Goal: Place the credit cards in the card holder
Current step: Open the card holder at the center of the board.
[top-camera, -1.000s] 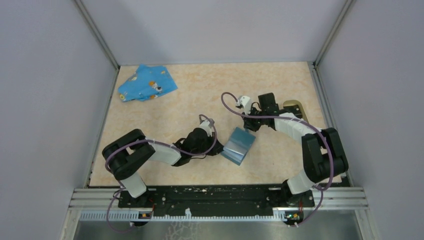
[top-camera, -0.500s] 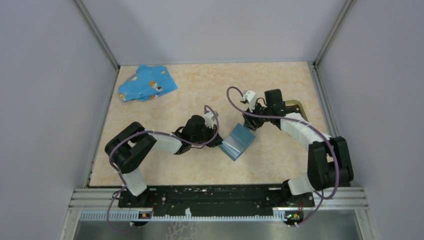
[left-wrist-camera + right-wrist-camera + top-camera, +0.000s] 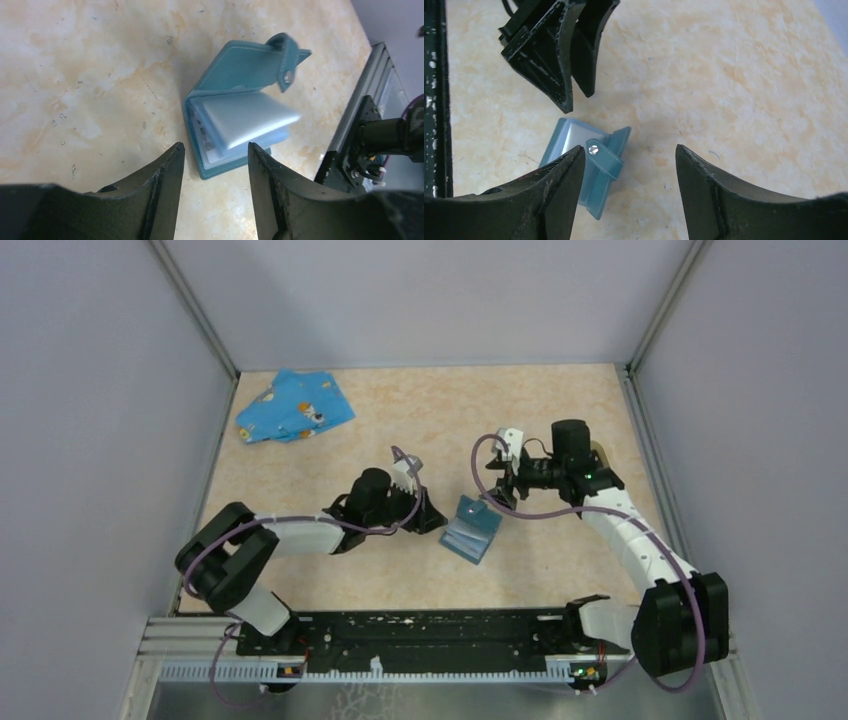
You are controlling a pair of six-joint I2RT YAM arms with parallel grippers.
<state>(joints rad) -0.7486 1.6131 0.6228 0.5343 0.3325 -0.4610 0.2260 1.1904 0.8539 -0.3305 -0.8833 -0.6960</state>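
Observation:
A blue flat case (image 3: 473, 530) lies half open on the table, its flap with a snap raised and pale sleeves (image 3: 240, 120) showing inside. My left gripper (image 3: 432, 520) is open just left of it, and the case (image 3: 235, 75) sits beyond the fingertips with nothing between them (image 3: 215, 150). My right gripper (image 3: 497, 490) hovers open just above and right of the case (image 3: 584, 165), its left finger (image 3: 559, 185) over the case's edge. No separate credit cards can be made out. The card holder is in plain view between my grippers.
A crumpled blue patterned cloth (image 3: 293, 407) lies at the back left corner. Grey walls close the table on three sides. The black base rail (image 3: 430, 635) runs along the near edge. My left gripper's fingers (image 3: 564, 50) show in the right wrist view.
Both grippers were shut at the blue case and have opened. The case has dropped flatter onto the table. My left gripper rose a little, and my right gripper rose higher.

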